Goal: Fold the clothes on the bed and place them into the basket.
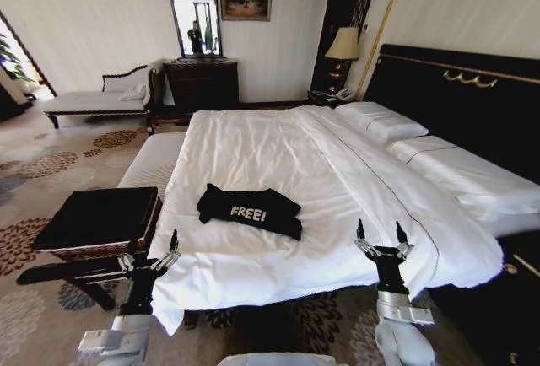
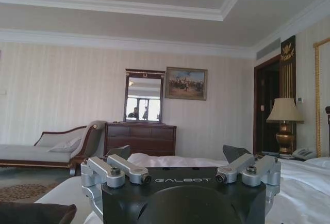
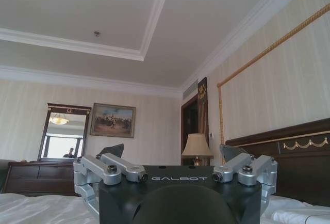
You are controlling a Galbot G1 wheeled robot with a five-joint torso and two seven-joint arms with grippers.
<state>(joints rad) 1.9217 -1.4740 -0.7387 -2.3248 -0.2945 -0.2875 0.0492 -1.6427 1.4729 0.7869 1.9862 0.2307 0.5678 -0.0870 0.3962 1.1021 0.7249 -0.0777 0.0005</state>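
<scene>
The clothes (image 1: 251, 209), one black T-shirt with white "FREE!" lettering, lie bunched on the white bed (image 1: 261, 142) close to its near edge. The basket (image 1: 94, 252), brown wicker with a black lining, stands on a dark low stand left of the bed. My left gripper (image 1: 152, 246) is open, held about level between the basket and the bed's near corner. My right gripper (image 1: 379, 229) is open and pointing forward, tilted a little up, at the bed's near edge, right of the shirt. The left wrist view shows the left gripper (image 2: 177, 154) open over the bed (image 2: 304, 182); the right wrist view shows the right gripper (image 3: 171, 152) open too.
A pale upholstered bench (image 1: 152, 162) stands along the bed's left end. The black headboard (image 1: 456, 104) and pillows (image 1: 384, 121) are at the right. A chaise longue (image 1: 89, 100), a dark dresser (image 1: 201, 83) with a mirror and a lamp (image 1: 343, 45) line the far wall. Patterned carpet (image 1: 51, 164) lies at the left.
</scene>
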